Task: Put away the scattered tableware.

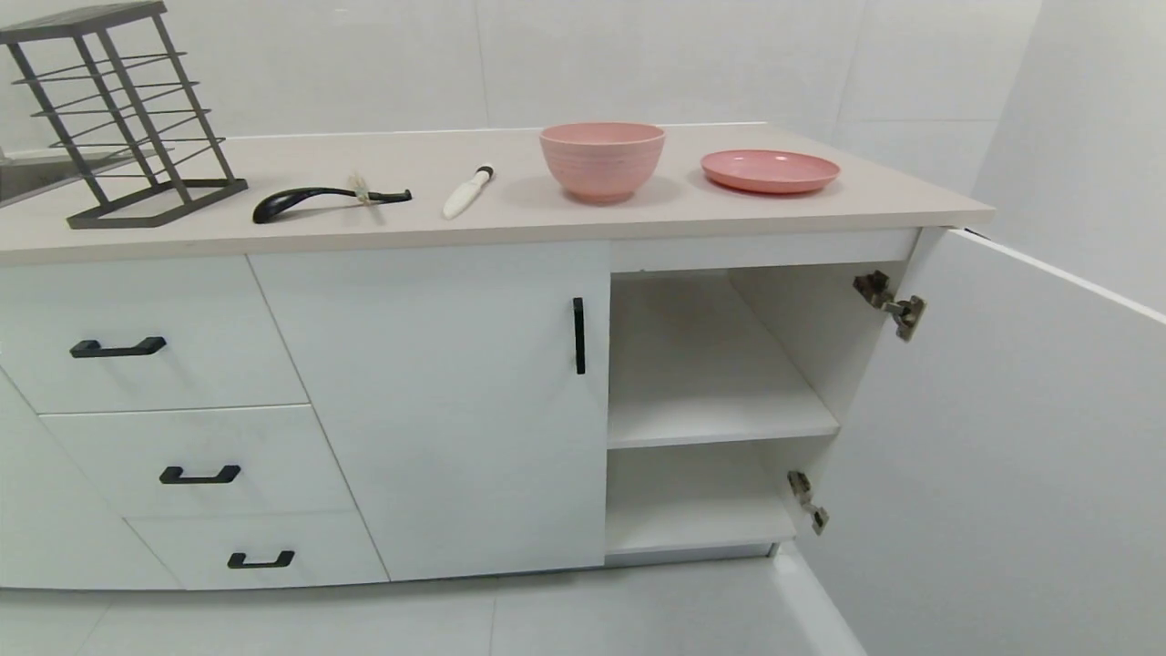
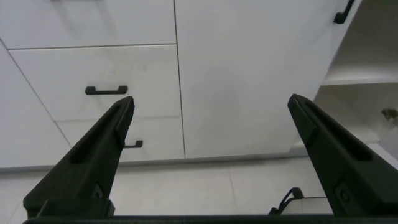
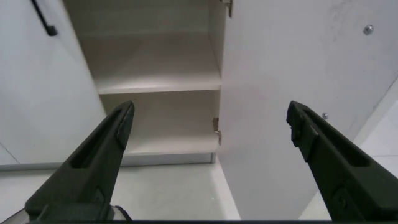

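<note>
On the beige countertop (image 1: pixel 182 232) stand a pink bowl (image 1: pixel 602 160) and, to its right, a flat pink plate (image 1: pixel 770 170). Left of the bowl lie a white-handled utensil (image 1: pixel 467 191) and a black ladle (image 1: pixel 314 199). My left gripper (image 2: pixel 211 102) is open and held low, facing the drawers (image 2: pixel 106 68) and the closed cabinet door (image 2: pixel 249 74). My right gripper (image 3: pixel 208 109) is open too, facing the open cabinet with its shelf (image 3: pixel 155 81), nothing between its fingers.
A black wire rack (image 1: pixel 118 109) stands at the counter's left end. The right cabinet door (image 1: pixel 1002 437) swings wide open, showing two bare shelves (image 1: pixel 710 410). Three drawers with black handles (image 1: pixel 118 347) sit at the left. Pale tile floor (image 1: pixel 455 620) lies below.
</note>
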Tool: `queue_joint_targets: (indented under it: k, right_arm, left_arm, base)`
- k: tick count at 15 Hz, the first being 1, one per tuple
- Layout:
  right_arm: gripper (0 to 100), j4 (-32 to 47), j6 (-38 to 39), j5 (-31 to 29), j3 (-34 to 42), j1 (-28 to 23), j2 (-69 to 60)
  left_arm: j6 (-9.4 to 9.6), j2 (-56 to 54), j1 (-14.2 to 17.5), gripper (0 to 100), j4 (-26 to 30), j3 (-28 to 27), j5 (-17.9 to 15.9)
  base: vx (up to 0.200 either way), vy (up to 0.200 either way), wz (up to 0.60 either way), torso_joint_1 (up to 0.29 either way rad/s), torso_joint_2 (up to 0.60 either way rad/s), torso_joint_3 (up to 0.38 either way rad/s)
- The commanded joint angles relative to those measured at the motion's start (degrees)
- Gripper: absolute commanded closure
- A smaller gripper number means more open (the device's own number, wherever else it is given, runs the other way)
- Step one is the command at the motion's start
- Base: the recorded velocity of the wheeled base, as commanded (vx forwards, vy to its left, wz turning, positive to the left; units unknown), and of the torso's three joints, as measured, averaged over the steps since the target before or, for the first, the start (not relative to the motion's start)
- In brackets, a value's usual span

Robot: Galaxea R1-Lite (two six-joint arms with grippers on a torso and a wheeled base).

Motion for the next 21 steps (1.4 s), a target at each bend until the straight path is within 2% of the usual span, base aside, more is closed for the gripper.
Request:
queue_joint_targets:
  k: [1, 6, 10, 13, 21]
  right_arm:
    - [0, -0.1, 0.0, -0.8, 0.0, 0.0, 0.2]
    - [0, -0.1, 0.0, -0.9, 0.0, 0.0, 0.2]
    - [0, -0.1, 0.0, -0.9, 0.0, 0.0, 0.2]
    - [0, -0.1, 0.0, -0.9, 0.0, 0.0, 0.2]
    - [0, 0.0, 0.0, -1.0, -0.1, 0.0, 0.2]
  left_arm:
    - [-0.01, 0.1, -0.1, 0, 0.0, 0.0, 0.1]
    - [0.17, 0.1, -0.1, 0, 0.0, 0.0, 0.5]
    - [0.08, 0.1, -0.1, 0, 0.0, 0.0, 0.5]
    - [-0.01, 0.1, -0.1, 0, 0.0, 0.0, 0.5]
    - [-0.27, 0.1, -0.1, 0, -0.1, 0.0, 0.6]
  base:
    - [0.000, 0.000, 0.00, 0.000, 0.00, 0.000]
    - [0.000, 0.000, 0.00, 0.093, -0.07, -0.031]
    - [0.200, 0.000, 0.00, 0.058, -0.04, -0.038]
    - [0.000, 0.000, -0.60, 0.009, -0.02, -0.040]
    - [0.000, 0.000, 0.00, 0.000, -0.01, 0.000]
